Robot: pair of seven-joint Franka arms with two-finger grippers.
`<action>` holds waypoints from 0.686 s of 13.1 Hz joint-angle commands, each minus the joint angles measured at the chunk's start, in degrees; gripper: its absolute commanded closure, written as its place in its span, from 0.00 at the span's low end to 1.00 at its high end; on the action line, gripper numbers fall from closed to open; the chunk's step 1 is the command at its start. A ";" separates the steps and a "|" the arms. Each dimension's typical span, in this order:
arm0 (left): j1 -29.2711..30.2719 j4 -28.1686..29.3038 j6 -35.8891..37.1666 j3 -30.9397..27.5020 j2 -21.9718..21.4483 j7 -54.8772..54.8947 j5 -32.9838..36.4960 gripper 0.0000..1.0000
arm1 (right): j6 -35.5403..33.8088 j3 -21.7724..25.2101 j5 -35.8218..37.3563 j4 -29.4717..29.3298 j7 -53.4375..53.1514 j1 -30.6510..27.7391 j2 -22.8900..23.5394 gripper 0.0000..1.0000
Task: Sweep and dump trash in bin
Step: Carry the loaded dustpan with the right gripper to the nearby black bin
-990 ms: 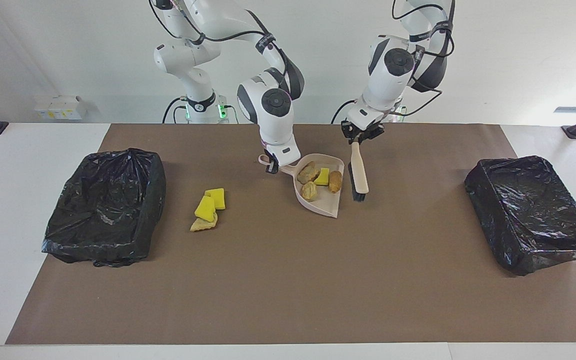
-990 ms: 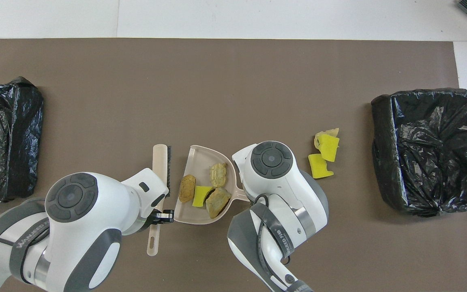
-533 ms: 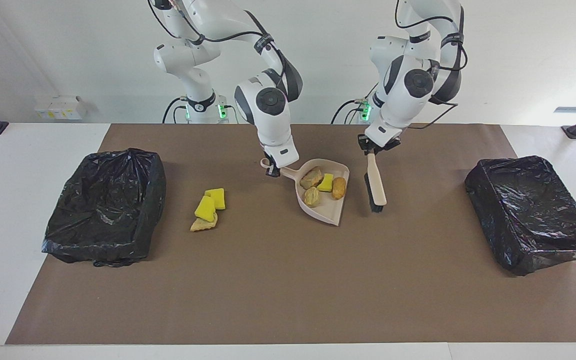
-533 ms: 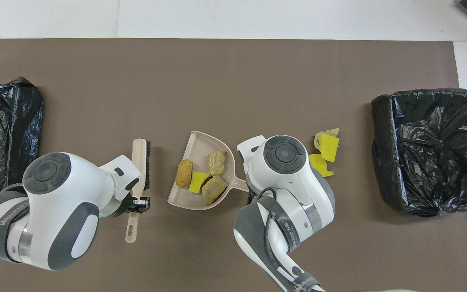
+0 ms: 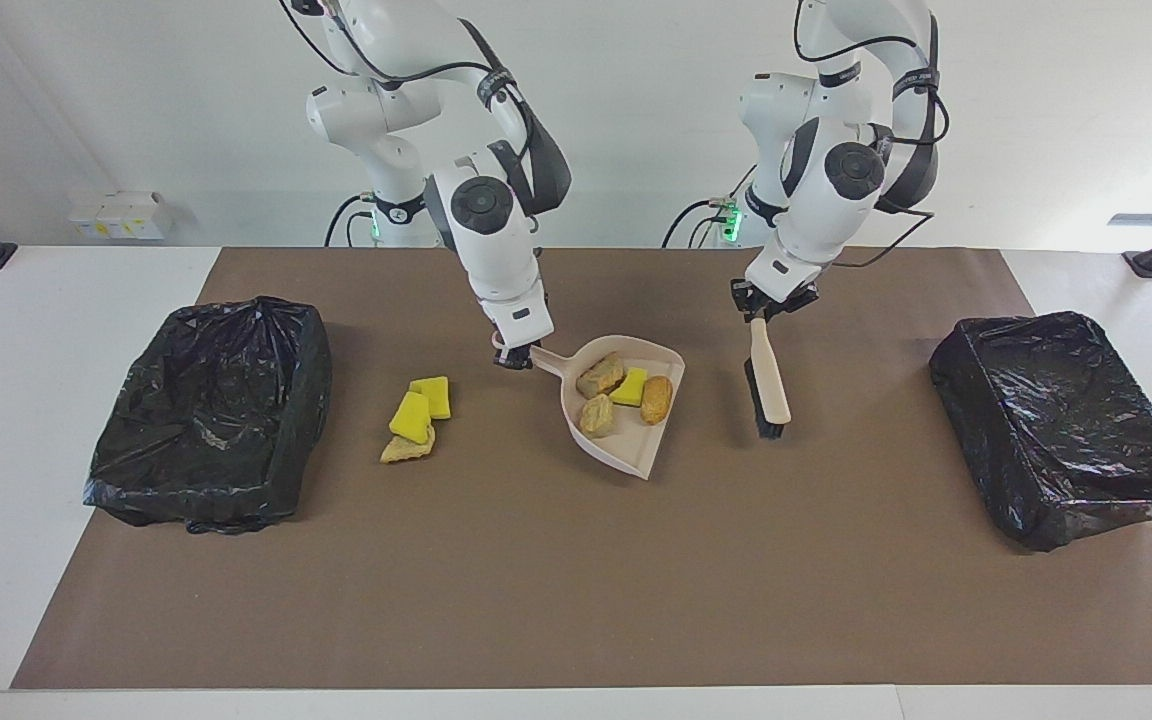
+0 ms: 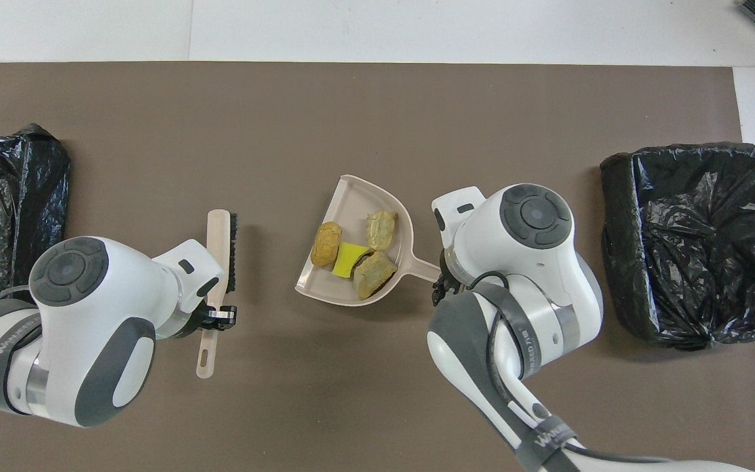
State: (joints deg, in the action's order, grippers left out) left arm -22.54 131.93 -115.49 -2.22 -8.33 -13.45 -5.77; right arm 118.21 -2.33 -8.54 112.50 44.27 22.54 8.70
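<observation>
Since a second ago we are seeing the dustpan [image 5: 626,440] lifted off the mat and carried toward the right arm's end of the table, while the brush [image 5: 769,385] is drawn toward the left arm's end. Our right gripper [image 5: 513,358] is clamping its jaws on the dustpan's handle, with four pieces of trash [image 5: 624,388] riding in the pan. Our left gripper [image 5: 762,308] is pinching the brush handle, jaws partly open around it, bristle end hanging down over the mat [image 5: 576,580]. Three more pieces [image 5: 416,418] are lying on the mat, between the dustpan and the bin [image 5: 211,415] at the right arm's end.
</observation>
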 commanded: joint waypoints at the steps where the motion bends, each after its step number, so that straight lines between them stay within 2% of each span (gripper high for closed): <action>1: -0.31 1.04 -1.05 1.07 -0.54 -2.62 0.85 1.00 | -1.75 -0.31 -1.57 0.27 8.86 -5.47 -2.98 1.00; 7: -16.81 3.16 -3.25 1.17 -1.25 -23.95 0.67 1.00 | -11.49 0.13 -1.93 -2.80 27.51 -18.92 -5.62 1.00; 9: -23.49 5.60 -6.92 1.17 -0.98 -30.81 0.58 1.00 | -15.88 0.31 -1.14 -4.38 33.05 -23.75 -7.37 1.00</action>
State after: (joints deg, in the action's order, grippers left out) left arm -41.00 134.25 -118.42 -0.13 -8.34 -39.00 -5.79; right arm 105.99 -1.57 -9.66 109.44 72.59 2.44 3.57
